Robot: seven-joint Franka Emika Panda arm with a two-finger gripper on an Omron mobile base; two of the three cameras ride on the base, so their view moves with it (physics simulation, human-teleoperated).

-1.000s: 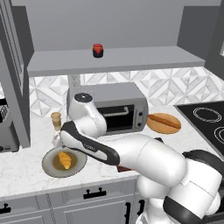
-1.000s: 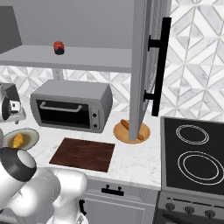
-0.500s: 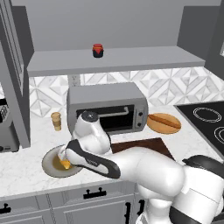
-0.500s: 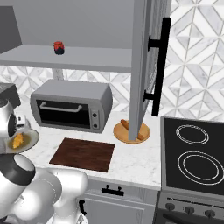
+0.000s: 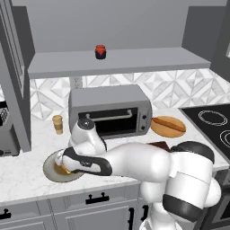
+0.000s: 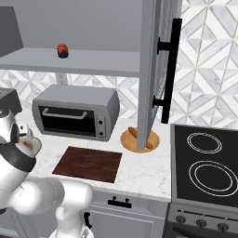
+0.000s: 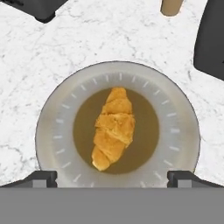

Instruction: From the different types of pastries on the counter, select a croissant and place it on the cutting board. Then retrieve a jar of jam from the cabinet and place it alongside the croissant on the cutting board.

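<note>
Fingers (image 7: 112,177) were spread wide with nothing between them, just the two dark tips poking up at the bottom of the hand view. I had them hanging right above the croissant (image 7: 112,127), which sat in the darker middle of the round grey plate (image 7: 56,109). Key thing for the grab: the croissant lay almost dead centre between the tips, a bit ahead of them, and its long axis ran nearly up-and-down in that view with a slight lean. So it ran roughly crosswise to the line between the tips, which I figured was the good way round, since they'd close on the short width. A straight drop looked like it'd do it, no real twist needed.

The hand view gave me that lie; the left base view didn't. There the arm covered most of the croissant (image 5: 50,167), so only a sliver of its golden end peeked out. What the base cameras did give me was the rest of the job: the cutting board (image 6: 88,163) bare on the tabletop (image 6: 139,172) in front of the toaster oven (image 6: 74,111), and the jar of jam (image 5: 100,51) on the cabinet (image 5: 134,60) shelf, well away from everything.
</note>
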